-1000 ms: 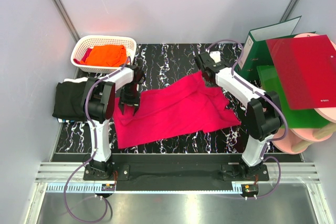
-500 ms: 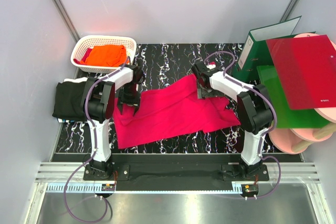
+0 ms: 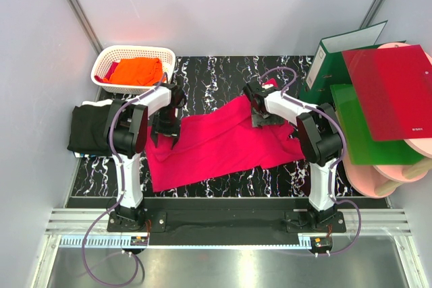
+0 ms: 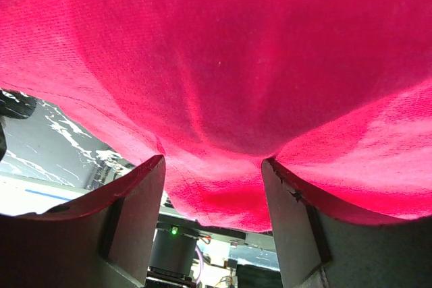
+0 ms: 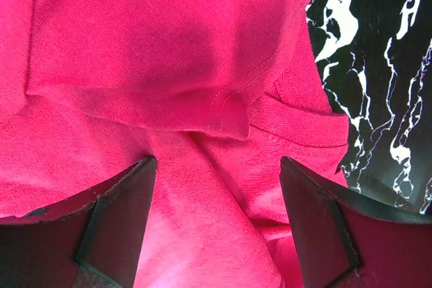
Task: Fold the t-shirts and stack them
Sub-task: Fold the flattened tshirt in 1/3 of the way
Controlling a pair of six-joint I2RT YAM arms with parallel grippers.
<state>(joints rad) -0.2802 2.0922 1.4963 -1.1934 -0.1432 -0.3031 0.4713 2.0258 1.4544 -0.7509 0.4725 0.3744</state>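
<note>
Lying between right fingers [image 5: 317, 234] (spread apart), crimson-pink t-shirt [image 3: 216, 143], lying between left fingers [image 4: 128, 220], not clamped

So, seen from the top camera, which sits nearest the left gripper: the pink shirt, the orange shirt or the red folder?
1. Pink shirt: right under the left gripper, touching it.
2. Orange shirt: in the basket, back left.
3. Red folder: far right side.

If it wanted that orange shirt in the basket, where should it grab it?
Probably the bunched top of the orange t-shirt, coming straight down from above. It lies heaped in the white basket, whose walls would block a sideways approach.
</note>
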